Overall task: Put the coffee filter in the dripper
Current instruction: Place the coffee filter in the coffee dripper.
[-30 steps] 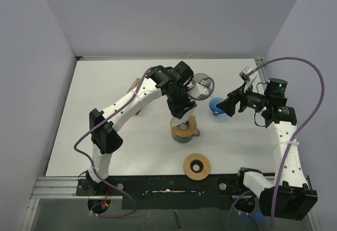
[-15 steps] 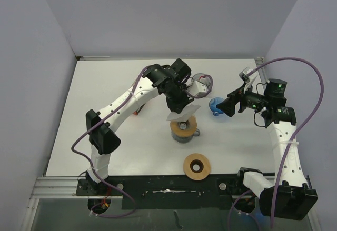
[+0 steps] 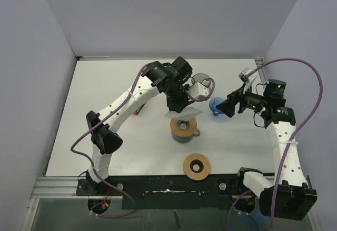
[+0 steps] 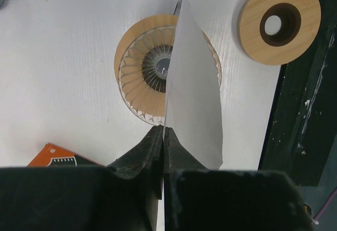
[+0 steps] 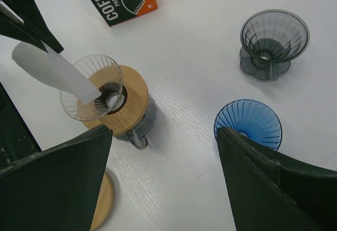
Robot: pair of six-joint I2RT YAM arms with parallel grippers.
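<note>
Left gripper (image 4: 162, 136) pinched tight on the coffee filter (image 4: 192, 104), its free end over the glass dripper (image 4: 138, 70) on its wooden collar (image 5: 134, 97) — right gripper (image 5: 164, 131) spread wide, empty, near the blue dripper (image 5: 247, 123).

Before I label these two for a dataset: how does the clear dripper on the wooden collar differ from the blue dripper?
The clear dripper is colourless; the blue dripper is tinted blue. The clear dripper sits raised in a wooden collar; the blue dripper stands directly on the table. The coffee filter, pinched by the left gripper, points into the clear dripper; the blue dripper is empty. Both are ribbed cones, upright, mouth up.
</note>
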